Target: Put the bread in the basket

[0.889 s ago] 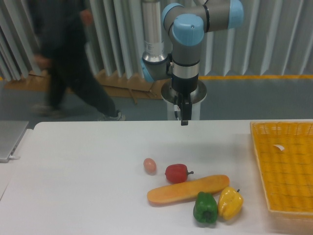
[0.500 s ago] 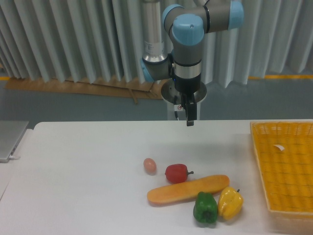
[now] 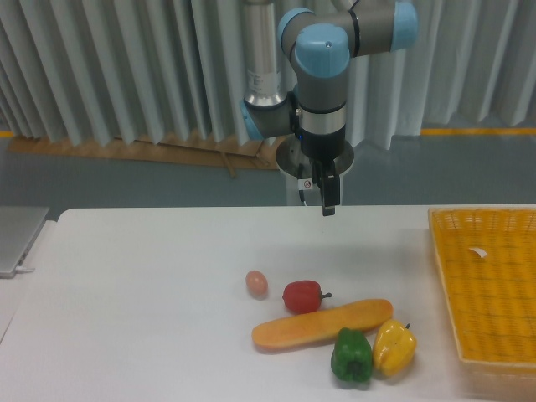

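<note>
The bread (image 3: 322, 325) lies on the white worktop (image 3: 151, 285), slanted — its right end a little farther back than its left. A red pepper (image 3: 302, 296) sits just behind its middle, and an egg (image 3: 256, 282) rests to the left of that pepper. In front of the loaf's right half, a green pepper (image 3: 351, 356) and a yellow pepper (image 3: 394, 347) stand side by side, close against it. The basket (image 3: 490, 285) sits at the worktop's right edge, well apart from the bread, with a small white scrap (image 3: 478, 251) on its mesh floor. The tool (image 3: 328, 208) hangs from the arm above the worktop's far side, well behind the loaf, holding nothing — whether its fingers are spread or pressed together cannot be told from here.
</note>
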